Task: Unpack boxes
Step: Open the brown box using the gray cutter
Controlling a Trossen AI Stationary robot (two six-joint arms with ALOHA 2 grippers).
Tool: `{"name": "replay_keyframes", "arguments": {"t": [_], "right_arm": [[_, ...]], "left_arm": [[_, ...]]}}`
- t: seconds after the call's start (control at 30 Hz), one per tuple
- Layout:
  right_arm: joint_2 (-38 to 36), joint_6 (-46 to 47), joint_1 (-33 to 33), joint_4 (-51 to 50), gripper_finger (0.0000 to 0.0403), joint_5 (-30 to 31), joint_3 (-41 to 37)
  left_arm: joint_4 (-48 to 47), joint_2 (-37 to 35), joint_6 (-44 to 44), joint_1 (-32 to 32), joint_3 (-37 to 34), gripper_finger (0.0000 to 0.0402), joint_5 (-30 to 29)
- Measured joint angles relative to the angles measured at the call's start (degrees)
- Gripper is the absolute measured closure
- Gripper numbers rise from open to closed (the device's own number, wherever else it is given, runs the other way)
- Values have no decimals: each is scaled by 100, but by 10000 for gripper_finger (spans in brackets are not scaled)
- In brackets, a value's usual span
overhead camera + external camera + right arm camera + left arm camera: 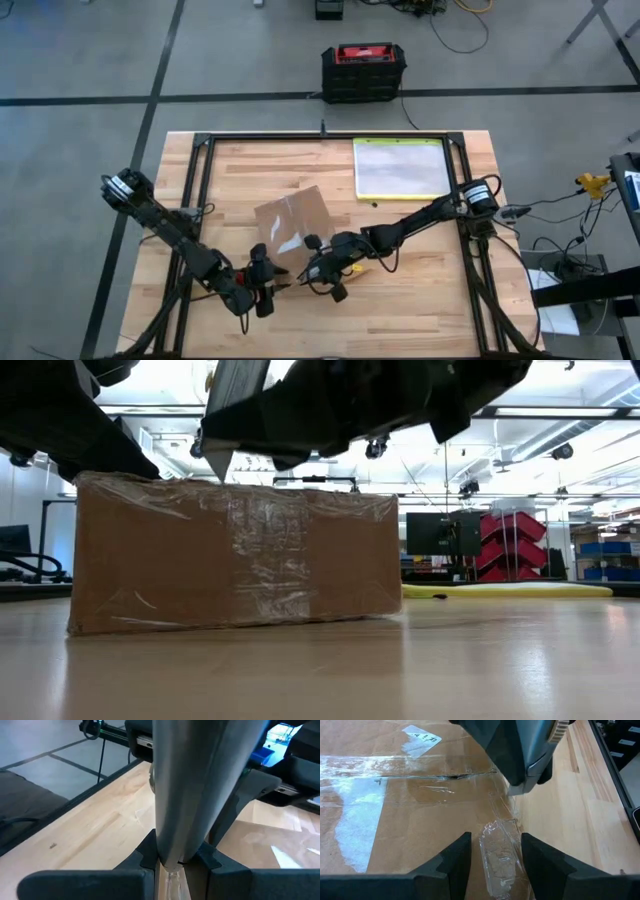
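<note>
Your left gripper (495, 840) is sitting closest to its wrist lens, its two dark fingers standing spread on either side of a crinkled strip of clear tape (497, 855) and gripping nothing. You are holding it at the 7 o'clock corner of the carton (292, 225); whether the fingers are touching the cardboard, the views are not letting you tell.

Your right gripper (175, 857) is clamping down on a grey tool (195, 780), with nothing else in its hold. It is working at the carton's 5 o'clock edge, and the tool's tip is resting at the top face near the taped seam.

The carton itself is lying flat on the table (420, 300), toward 10 o'clock from the table's middle. Its flaps are lying closed, and shiny tape is wrapping over the top and down the side facing the low camera.

Judging by that, you are only starting: the seam is looking partly slit, no flap is standing up, and nothing is showing from inside. Slitting the rest of the tape, folding the flaps back and lifting out the contents are all waiting for you.

Off at 1 o'clock from the carton the clear pouch (400, 168) is lying apart, and a black-and-red case (362, 72) is sitting on the floor at 12 o'clock
</note>
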Motion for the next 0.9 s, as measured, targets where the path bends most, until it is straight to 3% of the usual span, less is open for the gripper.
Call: {"name": "replay_keyframes", "arguments": {"t": [0.57, 0.9], "right_arm": [[-66, 56, -22, -300, 363, 4, -42], [-485, 48, -48, -579, 363, 53, -394]], "left_arm": [[97, -2, -135, 2, -118, 246, 41], [221, -15, -321, 7, -293, 247, 61]]}}
